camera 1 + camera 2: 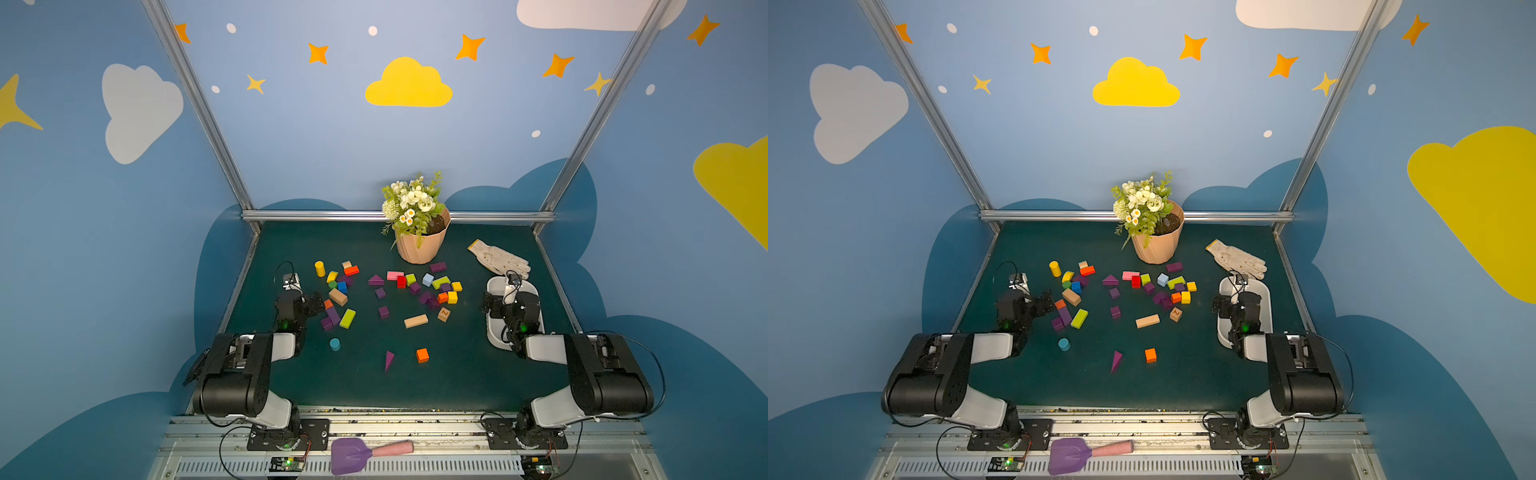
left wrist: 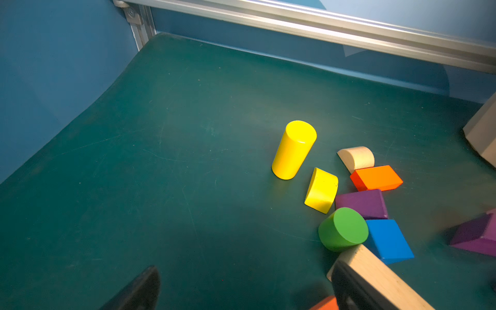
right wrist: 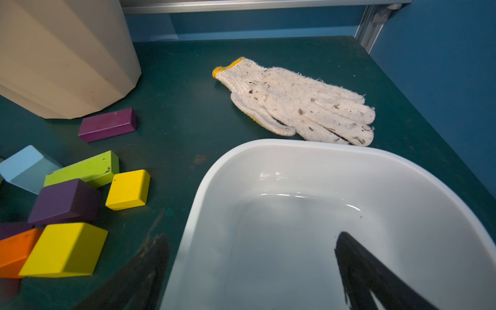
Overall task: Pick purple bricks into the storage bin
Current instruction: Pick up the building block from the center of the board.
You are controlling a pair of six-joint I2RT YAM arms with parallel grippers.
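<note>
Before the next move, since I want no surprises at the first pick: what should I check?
1. Left gripper open, empty: ok.
2. Right gripper open, empty: ok.
3. Storage bin upright, visible inside bare: ok.
4. Purple bricks in bin: not ok, none seen.
5. Lone purple cube free of neighbours: ok.
6. Right gripper's height above bin wall: cannot tell.

Flowerpot point(image 1: 419, 247), white glove point(image 1: 498, 258), purple spade point(image 1: 348, 455), yellow cylinder point(image 1: 319, 269)
</note>
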